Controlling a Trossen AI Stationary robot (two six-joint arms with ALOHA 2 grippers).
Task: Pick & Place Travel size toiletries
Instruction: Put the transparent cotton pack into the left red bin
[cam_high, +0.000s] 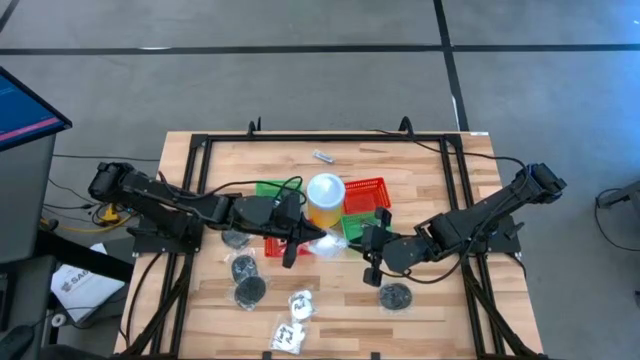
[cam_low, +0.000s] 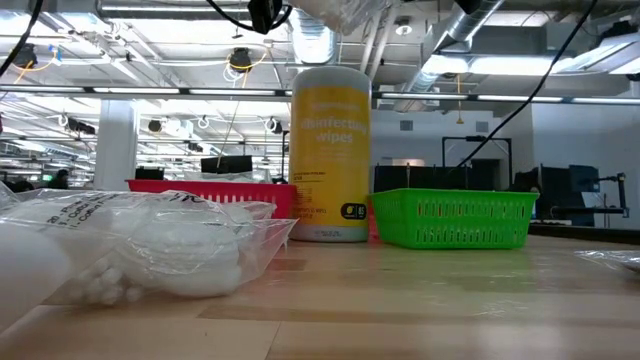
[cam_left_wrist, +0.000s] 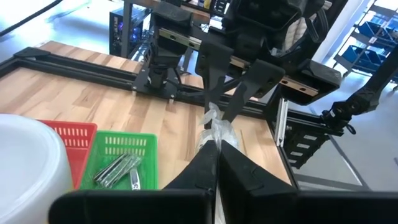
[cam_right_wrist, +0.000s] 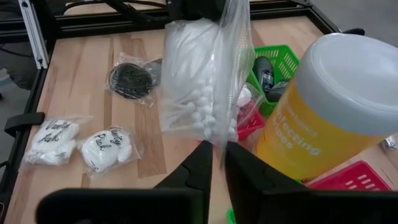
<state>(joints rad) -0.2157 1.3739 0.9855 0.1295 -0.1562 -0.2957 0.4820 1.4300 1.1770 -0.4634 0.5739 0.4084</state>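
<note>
While my left gripper (cam_left_wrist: 214, 146) pinches shut on the clear bag (cam_right_wrist: 202, 74) of white swabs at frame centre, it hangs lengthwise toward my right gripper (cam_right_wrist: 217, 155), whose barely parted fingers bracket its lower edge.

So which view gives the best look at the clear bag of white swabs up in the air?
The right wrist view: the swab bag hangs broadside, its swabs plain. The left wrist view shows only a crumpled end pinched in the left gripper; the high view shows a white speck, the low view just its underside.
</note>
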